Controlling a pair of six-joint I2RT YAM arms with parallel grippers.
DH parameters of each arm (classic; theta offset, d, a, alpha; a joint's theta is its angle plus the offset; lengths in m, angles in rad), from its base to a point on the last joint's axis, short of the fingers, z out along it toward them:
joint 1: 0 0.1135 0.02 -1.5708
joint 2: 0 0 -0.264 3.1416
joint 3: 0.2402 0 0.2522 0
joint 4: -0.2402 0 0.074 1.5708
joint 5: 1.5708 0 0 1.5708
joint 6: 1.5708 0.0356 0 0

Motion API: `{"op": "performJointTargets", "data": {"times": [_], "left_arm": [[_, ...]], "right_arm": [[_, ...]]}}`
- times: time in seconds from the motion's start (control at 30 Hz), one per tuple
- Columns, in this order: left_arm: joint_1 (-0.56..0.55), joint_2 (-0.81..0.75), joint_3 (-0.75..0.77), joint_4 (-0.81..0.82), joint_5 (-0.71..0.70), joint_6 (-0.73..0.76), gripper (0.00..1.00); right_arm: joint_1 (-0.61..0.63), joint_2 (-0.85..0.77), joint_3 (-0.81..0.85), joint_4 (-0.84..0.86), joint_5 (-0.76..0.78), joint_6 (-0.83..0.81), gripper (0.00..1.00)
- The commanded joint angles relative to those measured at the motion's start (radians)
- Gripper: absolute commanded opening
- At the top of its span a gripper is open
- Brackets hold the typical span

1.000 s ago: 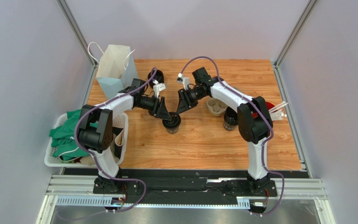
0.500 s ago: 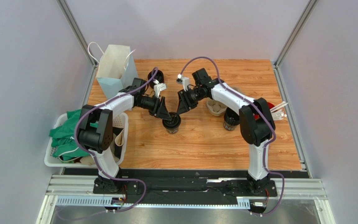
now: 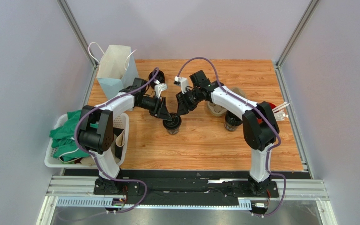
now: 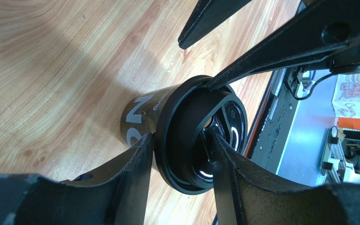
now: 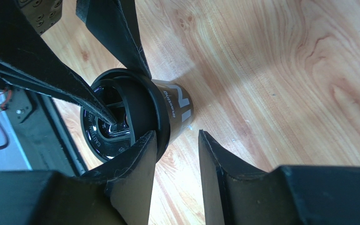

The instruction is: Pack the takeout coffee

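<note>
The takeout coffee [image 3: 172, 124], a small black cup with a black lid, stands upright on the wooden table at centre. My left gripper [image 3: 167, 117] reaches it from the left. In the left wrist view [image 4: 179, 140] its fingers straddle the lid's rim, one outside against the cup [image 4: 142, 112] and one on the lid's top. My right gripper [image 3: 179, 114] comes from the right and is partly shut. In the right wrist view [image 5: 177, 138] one finger [image 5: 137, 159] touches the lid's edge of the cup [image 5: 177, 105], and bare wood shows between the fingers.
A pale paper bag [image 3: 114, 70] stands at the back left, with another black cup [image 3: 156, 77] beside it. A cardboard cup tray [image 3: 216, 109], a black cup [image 3: 232, 121] and a red cup with straws [image 3: 272, 109] are on the right. A white basket with green cloth [image 3: 67, 138] hangs off the left edge.
My right arm's wrist has turned a little. The cup and my left gripper have stayed in place.
</note>
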Motion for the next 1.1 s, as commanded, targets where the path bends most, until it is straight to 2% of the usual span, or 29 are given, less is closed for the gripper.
{"op": "performJointTargets", "data": {"times": [0.0,0.5,0.87,1.07], "left_arm": [[-0.013,0.020,-0.022,-0.031,-0.205,0.104,0.53],[-0.034,-0.010,-0.043,-0.033,-0.241,0.126,0.50],[-0.034,-0.010,-0.047,-0.031,-0.244,0.124,0.49],[-0.034,-0.007,-0.045,-0.033,-0.247,0.123,0.48]], "right_arm": [[0.071,0.093,-0.059,-0.098,0.215,-0.084,0.41],[0.114,0.156,-0.014,-0.190,0.215,-0.123,0.42],[0.069,0.004,0.049,-0.192,0.179,-0.130,0.47],[0.011,-0.054,0.046,-0.194,0.051,-0.111,0.55]]}}
